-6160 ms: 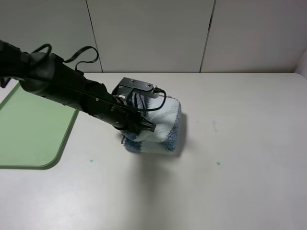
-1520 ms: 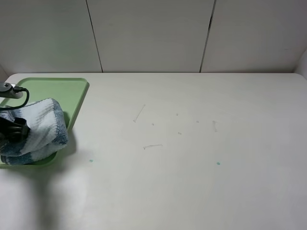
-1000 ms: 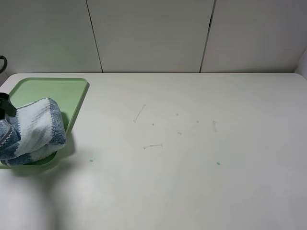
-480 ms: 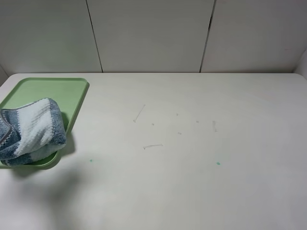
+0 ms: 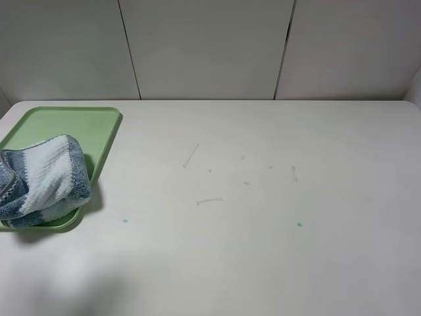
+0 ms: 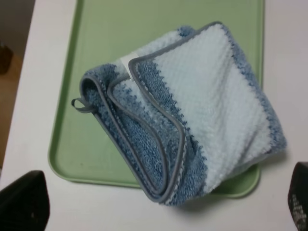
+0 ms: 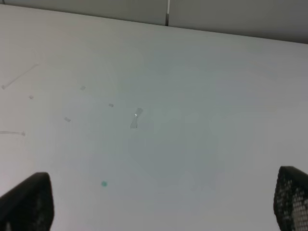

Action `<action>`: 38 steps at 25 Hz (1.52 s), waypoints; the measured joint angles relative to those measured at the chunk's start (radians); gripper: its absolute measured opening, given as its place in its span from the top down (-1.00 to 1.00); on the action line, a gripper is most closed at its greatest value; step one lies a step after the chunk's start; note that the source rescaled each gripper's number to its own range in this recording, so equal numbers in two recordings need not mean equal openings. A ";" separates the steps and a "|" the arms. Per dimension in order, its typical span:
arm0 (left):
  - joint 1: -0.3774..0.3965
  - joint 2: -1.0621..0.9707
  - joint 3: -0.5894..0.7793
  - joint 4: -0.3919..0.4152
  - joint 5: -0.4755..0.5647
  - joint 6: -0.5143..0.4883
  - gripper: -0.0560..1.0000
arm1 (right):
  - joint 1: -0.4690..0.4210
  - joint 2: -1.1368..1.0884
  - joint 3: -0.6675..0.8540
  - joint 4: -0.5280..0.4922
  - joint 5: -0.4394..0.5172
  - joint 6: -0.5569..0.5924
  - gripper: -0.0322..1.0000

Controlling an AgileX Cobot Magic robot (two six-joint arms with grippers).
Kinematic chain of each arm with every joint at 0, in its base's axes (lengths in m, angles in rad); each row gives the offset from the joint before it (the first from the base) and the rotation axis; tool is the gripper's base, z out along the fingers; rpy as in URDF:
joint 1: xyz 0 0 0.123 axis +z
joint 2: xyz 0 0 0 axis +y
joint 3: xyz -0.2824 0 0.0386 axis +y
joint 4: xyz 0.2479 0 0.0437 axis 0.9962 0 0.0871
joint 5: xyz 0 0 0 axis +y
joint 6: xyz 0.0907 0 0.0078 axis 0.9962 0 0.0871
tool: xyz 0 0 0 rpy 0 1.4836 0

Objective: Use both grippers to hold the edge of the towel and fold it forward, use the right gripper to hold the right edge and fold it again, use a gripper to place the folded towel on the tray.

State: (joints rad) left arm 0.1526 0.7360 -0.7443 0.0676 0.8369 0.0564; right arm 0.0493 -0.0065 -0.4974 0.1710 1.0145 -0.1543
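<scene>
The folded towel (image 5: 43, 181), white with dusty-blue stripes, lies bunched on the near part of the pale-green tray (image 5: 66, 125) at the table's far left. In the left wrist view the towel (image 6: 202, 106) covers about the near half of the tray (image 6: 144, 29), with one corner hanging a little over the rim. Its grey hem, the edge of the towel (image 6: 166, 118), curls across the top layer. My left gripper (image 6: 161, 198) hovers above it, open and apart from the cloth. My right gripper (image 7: 159, 199) is open over bare table. Neither arm shows in the exterior high view.
The white table (image 5: 263, 197) carries only faint scuffs and two small teal specks (image 5: 299, 224). A panelled wall (image 5: 210, 46) closes off the back. Beyond the tray's outer side, the table edge drops to the floor (image 6: 14, 43).
The left arm has pulled back out of the exterior high view on the left. The towel has stayed on the tray, free of any gripper.
</scene>
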 joint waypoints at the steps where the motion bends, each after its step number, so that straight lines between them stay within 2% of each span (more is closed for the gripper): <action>1: 0.000 -0.031 0.000 -0.008 0.013 0.003 -1.00 | 0.000 0.000 0.000 0.001 0.000 0.000 -1.00; 8: 0.000 -0.194 0.000 -0.047 0.124 0.008 -1.00 | 0.000 0.000 0.000 0.003 0.000 0.000 -1.00; 15: 0.000 -0.344 0.018 -0.054 0.226 0.022 -1.00 | 0.000 0.000 0.000 0.003 0.001 0.000 -1.00; 22: 0.000 -0.495 0.129 -0.093 0.235 0.038 -1.00 | 0.000 0.000 0.000 0.003 0.001 0.000 -1.00; 28: -0.002 -0.555 0.201 -0.125 0.238 0.098 -1.00 | 0.000 0.000 0.000 0.003 0.001 0.000 -1.00; 38: -0.101 -0.556 0.242 -0.161 0.226 0.105 -1.00 | 0.000 0.000 0.000 0.003 0.001 0.000 -1.00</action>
State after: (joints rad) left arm 0.0512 0.1803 -0.5022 -0.0930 1.0633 0.1611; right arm 0.0493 -0.0065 -0.4974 0.1739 1.0155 -0.1543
